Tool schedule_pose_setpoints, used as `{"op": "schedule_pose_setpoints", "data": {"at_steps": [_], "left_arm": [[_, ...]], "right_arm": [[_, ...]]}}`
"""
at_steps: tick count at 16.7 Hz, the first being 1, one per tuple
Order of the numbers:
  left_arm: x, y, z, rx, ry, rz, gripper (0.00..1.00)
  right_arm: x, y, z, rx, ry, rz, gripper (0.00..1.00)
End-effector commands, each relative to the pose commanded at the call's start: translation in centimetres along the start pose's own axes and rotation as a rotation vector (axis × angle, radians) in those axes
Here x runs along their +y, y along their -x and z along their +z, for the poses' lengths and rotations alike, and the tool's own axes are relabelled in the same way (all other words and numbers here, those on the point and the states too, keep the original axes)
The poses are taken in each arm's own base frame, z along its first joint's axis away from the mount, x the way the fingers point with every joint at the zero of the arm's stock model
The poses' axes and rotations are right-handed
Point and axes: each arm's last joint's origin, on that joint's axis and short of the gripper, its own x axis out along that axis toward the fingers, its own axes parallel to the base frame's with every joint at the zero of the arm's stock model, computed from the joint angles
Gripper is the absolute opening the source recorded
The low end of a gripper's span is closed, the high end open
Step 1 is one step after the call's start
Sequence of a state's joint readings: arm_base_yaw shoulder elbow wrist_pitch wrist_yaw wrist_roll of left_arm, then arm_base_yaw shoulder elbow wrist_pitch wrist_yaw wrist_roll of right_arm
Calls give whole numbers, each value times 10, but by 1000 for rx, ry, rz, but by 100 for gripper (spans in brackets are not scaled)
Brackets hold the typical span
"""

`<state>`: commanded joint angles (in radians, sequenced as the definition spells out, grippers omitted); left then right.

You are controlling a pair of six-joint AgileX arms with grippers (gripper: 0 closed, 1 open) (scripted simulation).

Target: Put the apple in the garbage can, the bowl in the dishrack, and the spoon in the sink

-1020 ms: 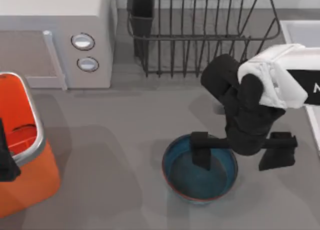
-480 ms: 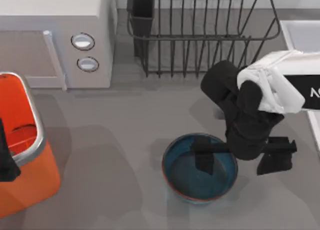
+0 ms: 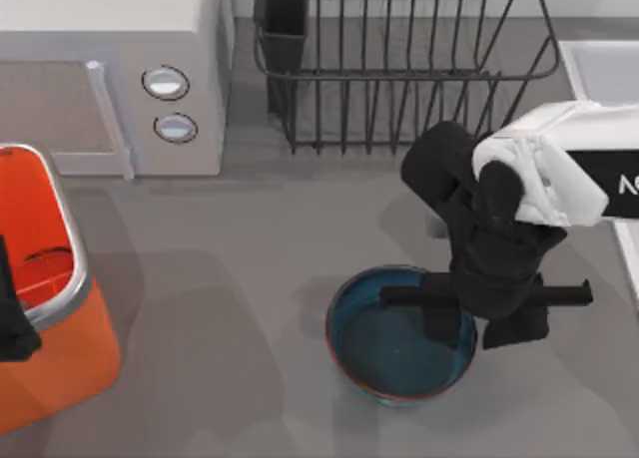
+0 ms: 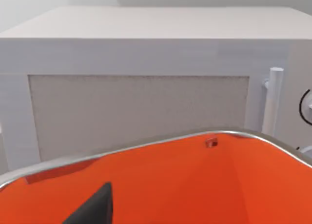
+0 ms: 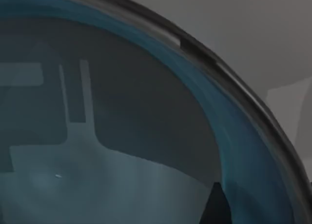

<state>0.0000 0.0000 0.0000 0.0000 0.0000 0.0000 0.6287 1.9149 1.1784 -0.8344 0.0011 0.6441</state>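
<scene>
In the top view, the right hand (image 3: 486,326) hangs over the right side of the bowl (image 3: 401,334), which stands on the grey desk (image 3: 250,278) near the front, below the dishrack (image 3: 399,69). One finger is inside the bowl, the other finger is outside its right rim, so the rim lies between them. The fingers are close together about the bowl's wall, but from above I cannot tell if they really press on it.

The right wrist view gives what the top view hides: the teal inside of the bowl (image 5: 122,151) very near, its curved rim crossing the frame, and a dark fingertip (image 5: 214,207) just by the inner wall. The other finger is not seen there, so the grip is not confirmed.

The garbage can (image 3: 40,308) is at the left edge of the desk, in front of the white microwave (image 3: 110,69). The left hand (image 3: 12,318) is over the can at the far left edge; how far it is open I cannot tell. The left wrist view looks into the orange inside of the can (image 4: 195,180) with its silver rim, and behind it the microwave (image 4: 146,77) door. A corner of the white sink (image 3: 599,64) shows at the right, beside the dishrack.
</scene>
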Motion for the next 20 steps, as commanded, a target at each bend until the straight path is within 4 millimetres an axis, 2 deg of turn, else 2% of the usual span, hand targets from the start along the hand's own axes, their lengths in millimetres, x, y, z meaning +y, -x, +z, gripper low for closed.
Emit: {"op": "schedule_pose_setpoints", "data": {"at_steps": [2, 3, 12, 14, 20], "left_arm": [[0, 0, 0, 0, 0, 0, 100], [0, 0, 0, 0, 0, 0, 100], [0, 0, 0, 0, 0, 0, 100], [0, 0, 0, 0, 0, 0, 100], [0, 0, 0, 0, 0, 0, 100]], "right_arm": [[0, 0, 0, 0, 0, 0, 2], [0, 0, 0, 0, 0, 0, 0], [0, 2, 0, -3, -1, 1, 0], [3, 14, 3, -11, 0, 8, 0], [2, 76, 2, 22, -1, -17, 0]]}}
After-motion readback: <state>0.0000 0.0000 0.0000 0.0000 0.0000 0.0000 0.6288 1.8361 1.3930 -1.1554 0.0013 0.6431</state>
